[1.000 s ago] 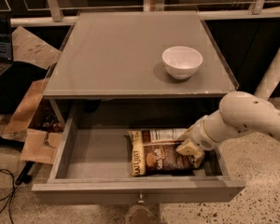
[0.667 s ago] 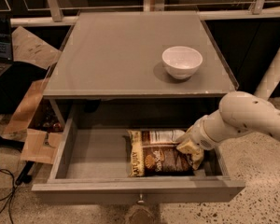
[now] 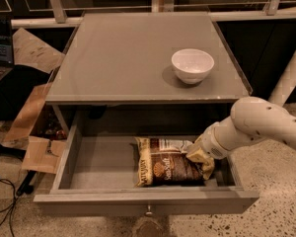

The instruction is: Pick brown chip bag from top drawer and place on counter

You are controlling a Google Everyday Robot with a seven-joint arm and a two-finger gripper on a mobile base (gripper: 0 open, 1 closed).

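The brown chip bag (image 3: 165,167) lies flat in the open top drawer (image 3: 98,164), right of its middle, with cream edges and a white label toward the back. My gripper (image 3: 199,155) reaches down into the drawer from the right and sits on the bag's right end. My white arm (image 3: 259,125) crosses the drawer's right side. The grey counter (image 3: 123,53) is above the drawer.
A white bowl (image 3: 192,65) stands on the counter's right half. Cardboard pieces (image 3: 32,117) lean against the cabinet's left side, with cables on the speckled floor. A white lattice post (image 3: 291,75) stands at the right. The drawer's front panel has a small knob (image 3: 149,211).
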